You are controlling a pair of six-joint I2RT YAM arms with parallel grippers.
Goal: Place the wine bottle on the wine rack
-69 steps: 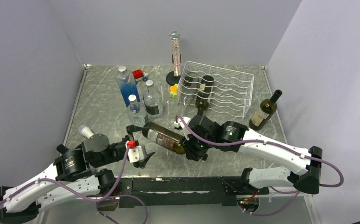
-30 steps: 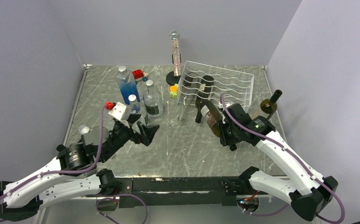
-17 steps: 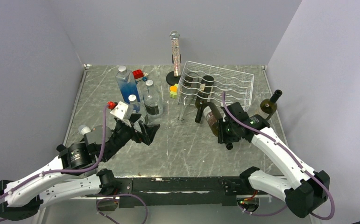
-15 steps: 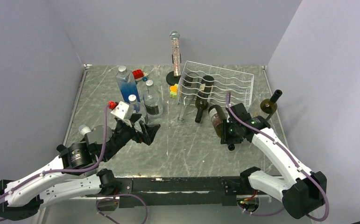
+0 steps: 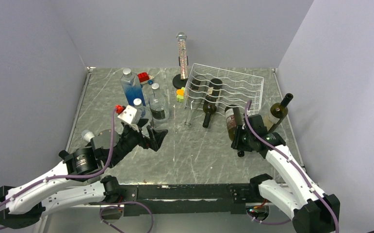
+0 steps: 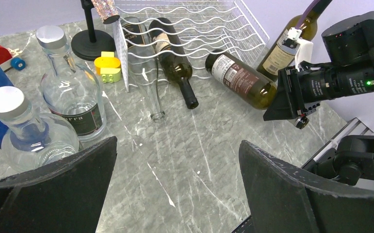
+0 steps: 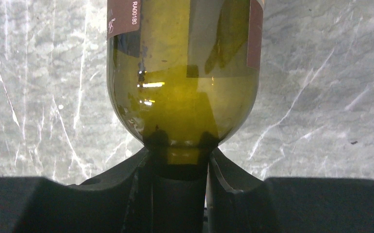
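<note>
My right gripper is shut on the neck of a green wine bottle with a dark red label. The bottle lies nearly level, its base pointing at the front edge of the white wire wine rack. The right wrist view shows the bottle's shoulder just beyond the right gripper, over the marble table. The left wrist view shows that bottle, the right gripper and the rack. My left gripper hovers open and empty at mid-left, also open in its own view.
A dark bottle lies in the rack, just right of a clear one. Another wine bottle stands right of the rack. Clear bottles, a blue bottle, a glitter tube and a yellow brick crowd the left and back.
The right arm has carried the wine bottle from the table's middle to the rack's front and swung its base toward the rack. The left arm rose, then shifted slightly.
</note>
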